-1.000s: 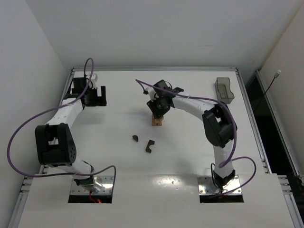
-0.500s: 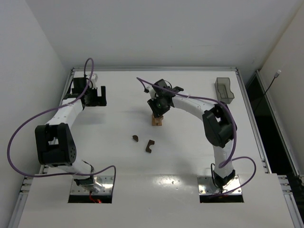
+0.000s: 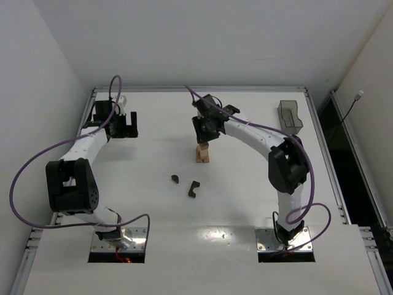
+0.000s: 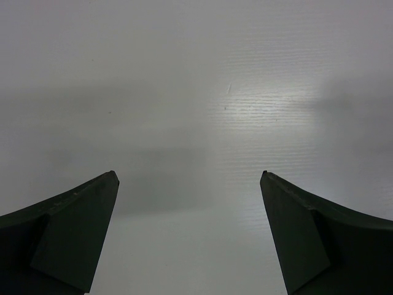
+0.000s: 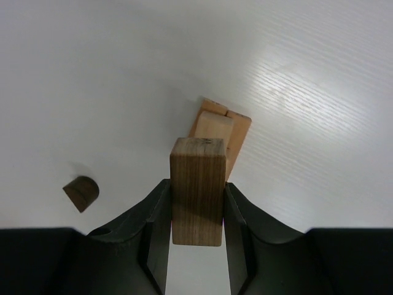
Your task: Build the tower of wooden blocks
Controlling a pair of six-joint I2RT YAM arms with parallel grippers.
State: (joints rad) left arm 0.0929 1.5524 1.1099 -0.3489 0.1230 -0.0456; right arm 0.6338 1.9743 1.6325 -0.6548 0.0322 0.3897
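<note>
Well left of the tower [image 3: 202,153], the left gripper [image 4: 189,178] hangs over bare table [image 4: 196,74] with its jaws wide apart and nothing between them. A small dark piece [image 3: 175,179] and a notched dark piece [image 3: 193,188] lie loose to the tower's near left. The right gripper [image 5: 196,185], much the nearer, is clamped on a brown block [image 5: 196,163] whose long axis runs along the fingers. The tower lies just beyond the block's free end and slightly right, so the placement likely turns on centring it there.

Overhead from behind, whole table [image 3: 245,196]; wrist views close, downward; tower [image 3: 202,153] shared with right wrist.
</note>
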